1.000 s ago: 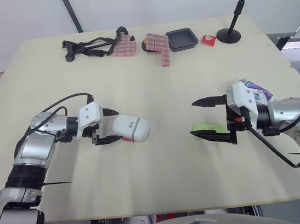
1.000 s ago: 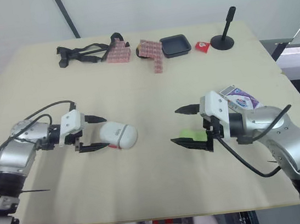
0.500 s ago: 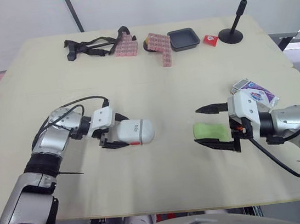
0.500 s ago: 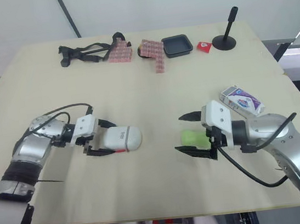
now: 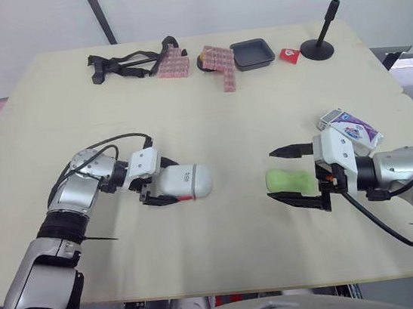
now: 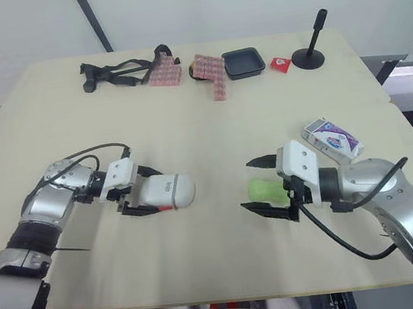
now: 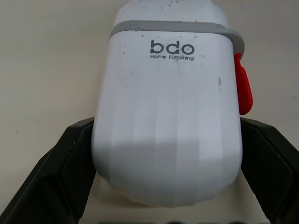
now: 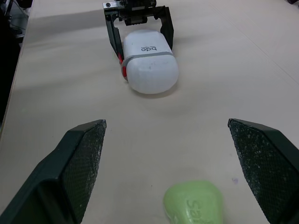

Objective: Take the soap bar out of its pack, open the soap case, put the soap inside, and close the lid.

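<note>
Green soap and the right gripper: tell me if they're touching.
Apart. The right wrist view shows the green soap lying between the right gripper's open fingers, bare table either side.

The table [image 5: 210, 123] bears a white soap case [image 5: 186, 182], green soap bar [image 5: 287, 179], printed pack [image 5: 349, 125], and farther off straps [image 5: 122, 63], black tray [image 5: 251, 53], stand [image 5: 319, 42], perhaps a red sachet [image 5: 288, 54].

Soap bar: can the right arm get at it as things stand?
Probably yes: the right gripper holds its jaws open either side of the soap bar, with nothing in between.
</note>
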